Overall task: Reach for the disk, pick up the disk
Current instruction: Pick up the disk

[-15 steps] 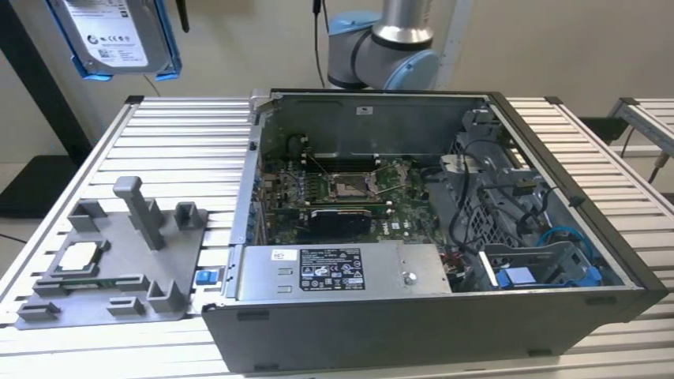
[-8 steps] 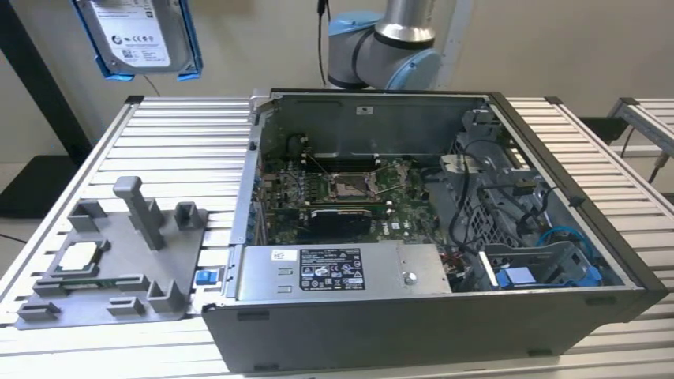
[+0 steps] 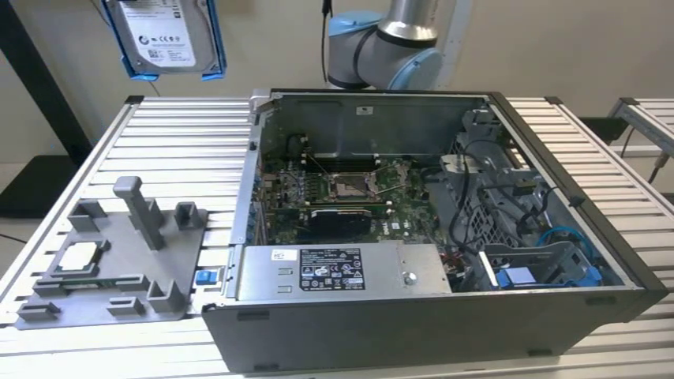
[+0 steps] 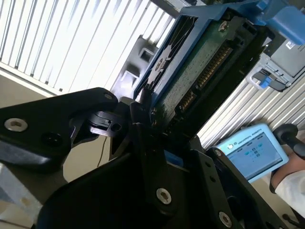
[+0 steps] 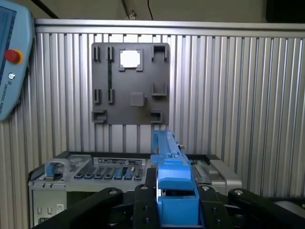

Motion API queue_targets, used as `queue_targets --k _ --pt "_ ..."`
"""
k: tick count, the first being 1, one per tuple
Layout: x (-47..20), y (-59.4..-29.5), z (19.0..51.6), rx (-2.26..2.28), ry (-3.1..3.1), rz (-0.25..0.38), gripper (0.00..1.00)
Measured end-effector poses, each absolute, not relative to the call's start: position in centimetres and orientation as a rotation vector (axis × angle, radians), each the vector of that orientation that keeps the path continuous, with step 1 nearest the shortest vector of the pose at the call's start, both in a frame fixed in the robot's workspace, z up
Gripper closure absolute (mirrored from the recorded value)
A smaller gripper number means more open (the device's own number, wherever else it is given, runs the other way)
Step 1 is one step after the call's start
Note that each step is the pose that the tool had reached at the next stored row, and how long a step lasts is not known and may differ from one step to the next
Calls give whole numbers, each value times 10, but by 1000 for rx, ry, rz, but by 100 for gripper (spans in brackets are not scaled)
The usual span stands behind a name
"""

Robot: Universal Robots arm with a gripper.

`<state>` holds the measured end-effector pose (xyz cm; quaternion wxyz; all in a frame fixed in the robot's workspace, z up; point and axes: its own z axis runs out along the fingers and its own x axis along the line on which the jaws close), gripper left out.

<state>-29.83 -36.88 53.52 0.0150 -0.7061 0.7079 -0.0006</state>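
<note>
Gripper tight on the disk — silver metal, white printed label, bright blue frame — aloft.

disk: silver, white label, blue frame | fixture plate: grey | table: ribbed silver

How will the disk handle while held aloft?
Likely stiff: the disk is a metal slab in a blue carrier frame. Probably heavy for its size. Its exposed circuit board looks fragile if it slips from the gripper.
</note>
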Motion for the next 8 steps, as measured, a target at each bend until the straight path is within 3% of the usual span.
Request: queue_targets --k 8 --pt "-270 -369 535 -2197 2203 -2 100"
